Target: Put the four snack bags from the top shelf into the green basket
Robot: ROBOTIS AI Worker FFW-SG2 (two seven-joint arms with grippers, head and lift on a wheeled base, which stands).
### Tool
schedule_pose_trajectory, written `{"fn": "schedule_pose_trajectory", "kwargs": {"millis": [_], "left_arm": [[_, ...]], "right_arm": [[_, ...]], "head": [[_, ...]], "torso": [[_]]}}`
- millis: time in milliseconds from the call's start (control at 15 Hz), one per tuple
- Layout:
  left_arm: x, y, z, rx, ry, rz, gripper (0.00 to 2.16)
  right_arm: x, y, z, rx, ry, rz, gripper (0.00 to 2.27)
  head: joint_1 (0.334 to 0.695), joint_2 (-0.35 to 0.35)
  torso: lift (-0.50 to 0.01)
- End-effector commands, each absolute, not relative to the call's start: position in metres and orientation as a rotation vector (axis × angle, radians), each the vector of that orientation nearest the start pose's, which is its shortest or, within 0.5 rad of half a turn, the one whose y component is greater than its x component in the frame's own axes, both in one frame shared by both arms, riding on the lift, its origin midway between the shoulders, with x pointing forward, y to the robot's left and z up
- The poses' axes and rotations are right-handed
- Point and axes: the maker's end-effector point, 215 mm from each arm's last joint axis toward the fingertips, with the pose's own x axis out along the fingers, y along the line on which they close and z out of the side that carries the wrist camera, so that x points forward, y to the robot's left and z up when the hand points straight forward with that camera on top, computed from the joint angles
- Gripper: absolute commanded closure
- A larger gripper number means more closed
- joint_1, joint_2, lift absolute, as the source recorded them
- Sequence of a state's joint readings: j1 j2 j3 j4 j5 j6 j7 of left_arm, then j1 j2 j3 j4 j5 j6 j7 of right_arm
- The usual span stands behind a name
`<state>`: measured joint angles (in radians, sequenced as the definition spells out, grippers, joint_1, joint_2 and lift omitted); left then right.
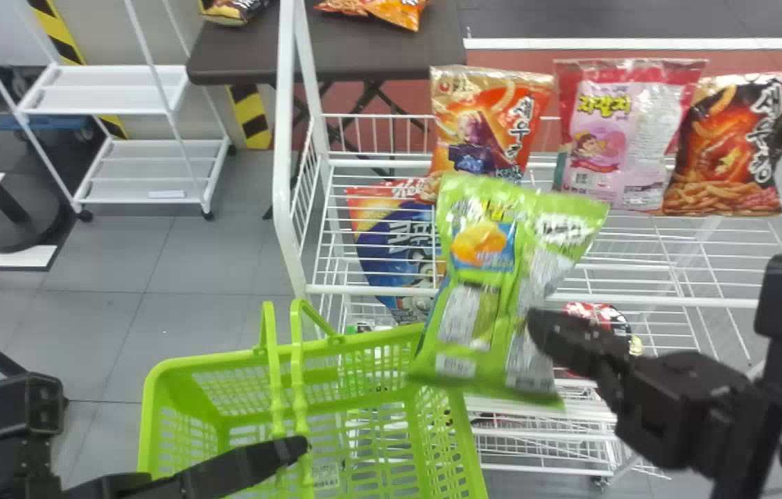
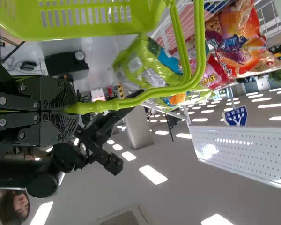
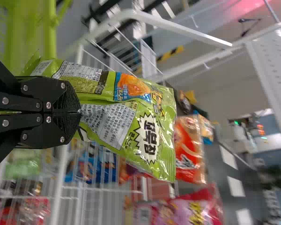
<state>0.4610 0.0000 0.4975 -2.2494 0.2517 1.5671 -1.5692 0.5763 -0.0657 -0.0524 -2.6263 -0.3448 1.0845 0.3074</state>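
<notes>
- Head view: the green snack bag (image 1: pixel 481 277) is held up near the green basket (image 1: pixel 224 357), its lower half clamped in the right pincer (image 3: pixel 79 111).
- The handles (image 2: pixel 192 77) are clasped by the left pincer (image 2: pixel 75 108).
- Light, slippery, crushable packets should be expected; the three bags (image 1: pixel 623 138) above the shelf (image 1: pixel 640 263) are best taken gently by sealed edges.

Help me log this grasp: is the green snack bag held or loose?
Held: the right gripper pinches the green snack bag near one edge.
</notes>
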Motion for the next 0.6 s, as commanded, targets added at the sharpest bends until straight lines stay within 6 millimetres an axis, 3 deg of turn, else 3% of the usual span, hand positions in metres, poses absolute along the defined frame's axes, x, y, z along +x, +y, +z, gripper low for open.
{"fn": "schedule_pose_trajectory", "kwargs": {"millis": [0,67,267,333,533], "left_arm": [[0.234,0.159,-0.337,-1.175,0.746,-1.029,2.13],[0.234,0.159,-0.337,-1.178,0.745,-1.028,2.13],[0.24,0.16,-0.338,-1.185,0.74,-1.03,2.13],[0.242,0.159,-0.338,-1.184,0.737,-1.033,2.13],[0.245,0.157,-0.335,-1.18,0.731,-1.045,2.13]], "right_arm": [[0.313,-0.099,-0.343,0.291,0.667,0.56,2.25],[0.307,-0.098,-0.339,0.3,0.676,0.574,2.25],[0.275,-0.083,-0.357,0.32,0.808,0.638,2.25],[0.26,-0.071,-0.365,0.327,0.863,0.673,2.25],[0.245,-0.034,-0.381,0.319,0.914,0.764,2.25]], "head": [[0.695,0.096],[0.695,0.113],[0.695,0.144],[0.695,0.155],[0.695,0.234]], "torso": [[0.0],[0.0],[0.0],[0.0],[0.0]]}}
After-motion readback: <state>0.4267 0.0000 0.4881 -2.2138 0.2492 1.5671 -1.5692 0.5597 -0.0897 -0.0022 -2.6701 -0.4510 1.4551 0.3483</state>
